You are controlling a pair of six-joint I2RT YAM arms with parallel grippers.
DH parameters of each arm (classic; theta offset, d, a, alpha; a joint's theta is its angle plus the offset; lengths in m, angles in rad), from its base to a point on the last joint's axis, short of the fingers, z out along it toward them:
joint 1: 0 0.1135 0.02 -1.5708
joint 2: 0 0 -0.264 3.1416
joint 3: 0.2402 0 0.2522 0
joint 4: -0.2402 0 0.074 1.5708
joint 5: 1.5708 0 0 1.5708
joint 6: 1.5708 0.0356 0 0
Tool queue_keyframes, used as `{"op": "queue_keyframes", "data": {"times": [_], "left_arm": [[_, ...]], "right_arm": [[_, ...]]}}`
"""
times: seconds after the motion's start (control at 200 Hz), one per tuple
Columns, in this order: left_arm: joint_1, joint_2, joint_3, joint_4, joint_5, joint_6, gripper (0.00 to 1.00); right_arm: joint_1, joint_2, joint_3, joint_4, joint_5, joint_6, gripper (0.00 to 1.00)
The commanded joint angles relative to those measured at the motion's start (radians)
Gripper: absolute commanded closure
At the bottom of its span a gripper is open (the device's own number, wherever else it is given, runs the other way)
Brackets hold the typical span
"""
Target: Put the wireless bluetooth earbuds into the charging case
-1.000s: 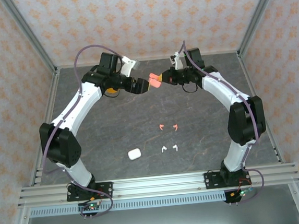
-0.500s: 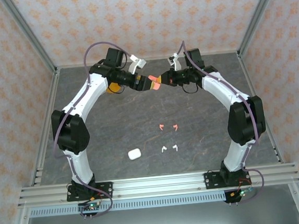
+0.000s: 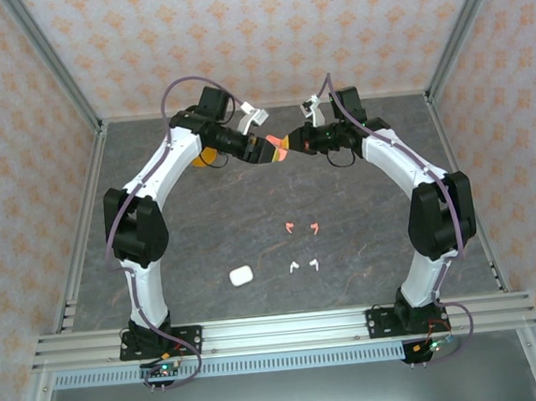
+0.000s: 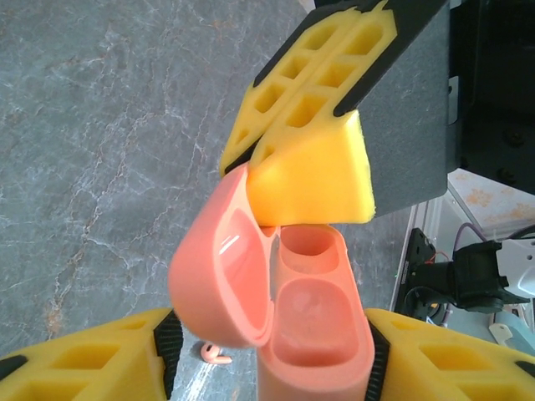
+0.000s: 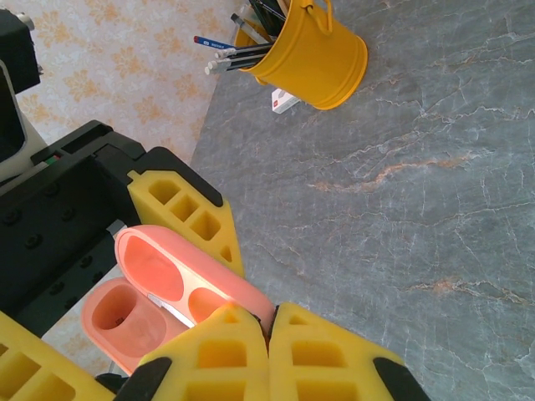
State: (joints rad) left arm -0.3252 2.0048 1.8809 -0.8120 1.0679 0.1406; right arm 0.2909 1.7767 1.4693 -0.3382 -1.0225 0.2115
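1. We see the small salmon-pink plastic charging case (image 3: 278, 148) held in the air at the 12 o'clock end of the dark grey marbled tabletop (image 3: 204, 225), between the two grippers.
2. In the left wrist view the case (image 4: 313, 359) is open. Its mouth and two wells face the camera, and the mouth's long axis runs roughly from 12 to 6 o'clock. Its lid (image 4: 219, 276) is swung out to 9 o'clock, hollow side showing.
3. The right gripper (image 4: 284, 159) is closed, with its yellow foam fingers pressed together on the lid's upper rim. In its own view (image 5: 269, 338) we see no gap between the fingers, and the pink lid runs in under them.
4. The left gripper (image 4: 267, 372) has its jaws apart, one on each side of the case body.
   - A strip of table shows between the case and the finger (image 4: 84, 363) at 7 o'clock.
   - The finger at 5 o'clock lies close against the case, but we cannot tell whether it touches.
5. The four tiny stemmed earbuds lie on the table at 6 o'clock from the case, well apart from it.
   - The two salmon-pink earbuds (image 3: 290, 227) lie side by side.
   - The two white earbuds (image 3: 294, 267) lie side by side at 6 o'clock from the pink pair.
   - From above they are too small for us to tell which way the stems point.
6. One pink earbud shows in the left wrist view, lying flat with its long axis about 9 to 3 o'clock.
7. A small rounded white case (image 3: 241, 275) sits at 9 o'clock from the white pair.
8. A yellow pen cup (image 5: 313, 54) holding pens and pencils stands upright at the far end of the table.
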Motion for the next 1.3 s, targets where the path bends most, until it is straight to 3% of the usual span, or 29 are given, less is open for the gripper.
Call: {"op": "queue_keyframes", "data": {"times": [0.0,0.355,1.296], "left_arm": [[-0.007,0.012,0.045,-0.030,0.039,0.020,0.44],[-0.009,0.031,0.071,-0.048,0.056,0.028,0.54],[-0.024,0.045,0.091,-0.058,0.075,0.044,0.70]], "right_arm": [[-0.005,0.012,0.015,-0.005,-0.029,-0.024,1.00],[-0.004,0.012,0.012,-0.007,-0.025,-0.025,1.00],[-0.005,0.013,0.020,-0.016,-0.025,-0.027,1.00]]}}
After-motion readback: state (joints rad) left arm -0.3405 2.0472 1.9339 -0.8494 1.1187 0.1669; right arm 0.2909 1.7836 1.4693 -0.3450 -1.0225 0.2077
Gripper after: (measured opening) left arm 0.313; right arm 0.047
